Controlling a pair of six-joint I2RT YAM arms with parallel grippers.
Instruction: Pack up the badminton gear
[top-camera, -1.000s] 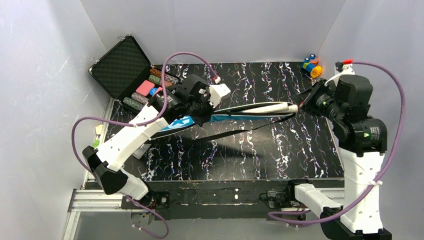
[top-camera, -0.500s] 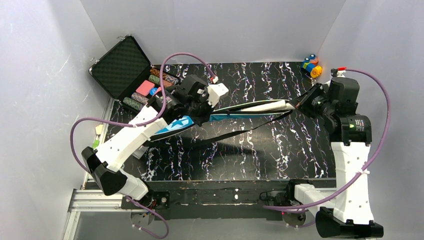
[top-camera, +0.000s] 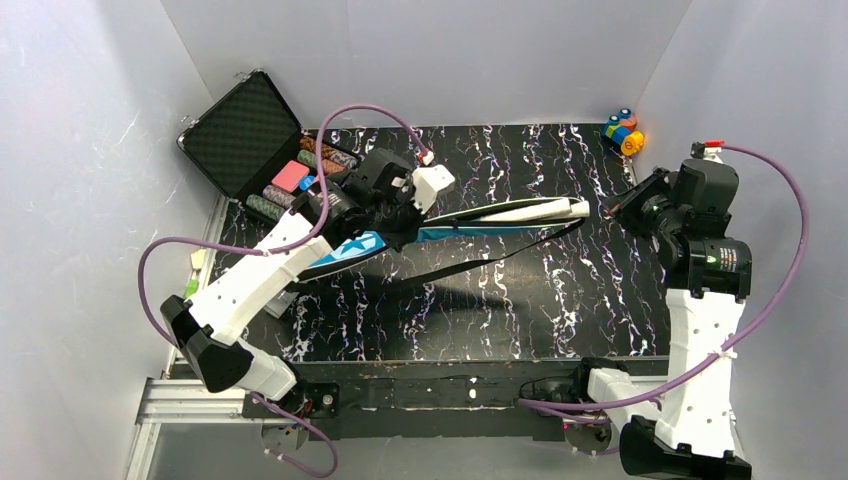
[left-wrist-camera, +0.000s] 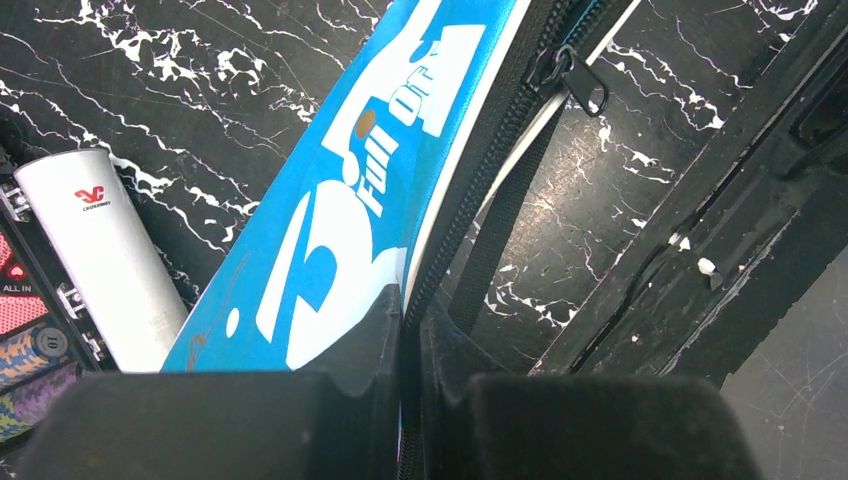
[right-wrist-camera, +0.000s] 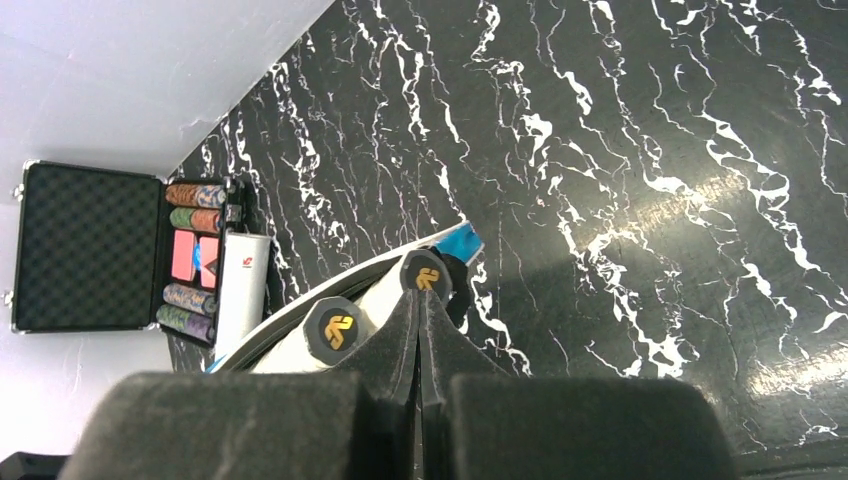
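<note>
1. The black marbled table (top-camera: 560, 300) takes up most of the floor of the booth, with both arms reaching over it from the near edge.
2. The big blue bag (top-camera: 360, 246) stretches slantwise across the middle. Its wide end is by the left arm and its slim end points towards the right arm, and it throws a shadow on the table below it.
3. An open black case (top-camera: 240, 135) of coloured chips sits at the far left corner.
4. The left gripper (left-wrist-camera: 410, 320) has its fingers pressed together on the bag's zipped edge, and the fabric runs down between them.
5. The right gripper (right-wrist-camera: 418, 300) is closed up tight with nothing in it. It sits just off the bag's slim end without touching it.
6. The long white tube (left-wrist-camera: 100, 255) lies right beside the case, near the bag's wide end.
7. Two racket handles (right-wrist-camera: 331, 330) with black end caps poke out of the bag's slim end, side by side.
8. The black strap (top-camera: 470, 265) trails loose along the near side of the bag.
9. A small orange-and-blue toy (top-camera: 622, 130) sits in the far right corner, well apart from everything.
10. The zipper pull (left-wrist-camera: 582, 82) hangs partway along the bag's zip.
</note>
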